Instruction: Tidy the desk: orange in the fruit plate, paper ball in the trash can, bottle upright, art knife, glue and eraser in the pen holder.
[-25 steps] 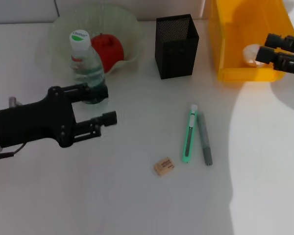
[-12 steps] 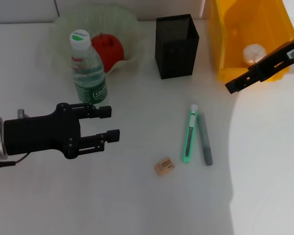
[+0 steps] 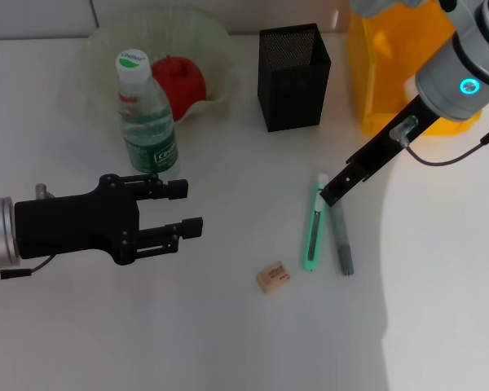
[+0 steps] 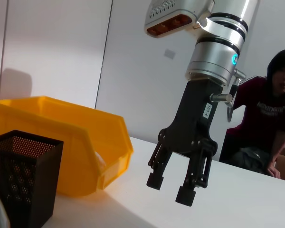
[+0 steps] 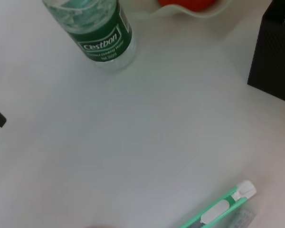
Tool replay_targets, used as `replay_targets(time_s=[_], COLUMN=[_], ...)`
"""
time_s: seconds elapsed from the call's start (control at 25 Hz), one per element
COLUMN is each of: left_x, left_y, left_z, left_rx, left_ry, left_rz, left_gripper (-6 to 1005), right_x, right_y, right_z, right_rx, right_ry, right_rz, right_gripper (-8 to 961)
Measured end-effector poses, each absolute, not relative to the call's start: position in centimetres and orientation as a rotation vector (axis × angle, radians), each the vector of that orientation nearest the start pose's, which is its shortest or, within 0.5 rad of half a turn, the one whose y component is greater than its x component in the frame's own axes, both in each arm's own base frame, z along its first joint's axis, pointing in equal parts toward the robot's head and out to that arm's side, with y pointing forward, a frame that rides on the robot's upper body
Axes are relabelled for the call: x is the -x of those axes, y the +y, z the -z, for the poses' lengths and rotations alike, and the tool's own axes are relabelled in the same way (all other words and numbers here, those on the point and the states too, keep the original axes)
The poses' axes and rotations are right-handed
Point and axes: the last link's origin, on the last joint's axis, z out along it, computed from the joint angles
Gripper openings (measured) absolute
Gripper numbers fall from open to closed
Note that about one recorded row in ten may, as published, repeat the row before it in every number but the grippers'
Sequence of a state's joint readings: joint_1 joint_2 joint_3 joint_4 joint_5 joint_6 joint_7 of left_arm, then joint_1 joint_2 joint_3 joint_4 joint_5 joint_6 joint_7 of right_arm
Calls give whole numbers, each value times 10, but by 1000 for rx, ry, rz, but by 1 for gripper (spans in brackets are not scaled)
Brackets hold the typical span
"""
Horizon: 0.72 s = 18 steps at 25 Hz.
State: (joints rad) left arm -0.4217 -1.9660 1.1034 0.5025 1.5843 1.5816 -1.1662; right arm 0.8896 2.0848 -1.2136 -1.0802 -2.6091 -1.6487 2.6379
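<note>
My right gripper (image 3: 332,192) hangs open just above the white tip of the green art knife (image 3: 312,228); the left wrist view shows the right gripper (image 4: 170,189) with its fingers apart and nothing between them. A grey glue stick (image 3: 341,235) lies beside the knife, and the eraser (image 3: 272,277) lies nearer the front. The bottle (image 3: 147,116) stands upright. The orange (image 3: 180,80) sits in the pale fruit plate (image 3: 216,45). Behind the knife stands the black mesh pen holder (image 3: 293,77). My left gripper (image 3: 185,208) is open, in front of the bottle. The paper ball is hidden.
The yellow trash can (image 3: 395,69) stands at the back right, partly covered by my right arm. In the right wrist view the bottle (image 5: 100,34), knife (image 5: 217,210) and pen holder (image 5: 276,57) show. A person (image 4: 268,123) sits beyond the table.
My right arm has swung from over the yellow trash can down and left to the knife's tip. The left gripper has come down a little beside the bottle.
</note>
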Motion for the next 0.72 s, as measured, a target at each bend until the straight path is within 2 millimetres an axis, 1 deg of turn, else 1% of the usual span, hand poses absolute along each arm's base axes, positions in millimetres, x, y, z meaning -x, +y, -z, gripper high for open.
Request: replay_targets(time_s=[0.04,0.08,0.24,0.44,0.68,0.72], left_x=[277,277,277,277,275,273], left_y=[294,294,297,299,304,304], left_z=[7,7,8,8,12,16], left_rx=[2807,2807,2804,2795,2800,2815], left_ry=[-471,-471,-474,-478,-469,-462], left_rz=[825,825,817,802,773,762], left_gripper=[616,616,616,614,612,612], right_x=[-136,-136,-132,-145,-147,-148], right_y=[383,383,375,374,375,376], right_z=[16,16,29,43,48,50], right_rx=[2640,2640,2691,2681,2676,2671], right_ry=[1127,1127,1158,1233,1253,1261], right_rz=[533,533,536,547,561,552], right_gripper=[816,816,816,816,816,816])
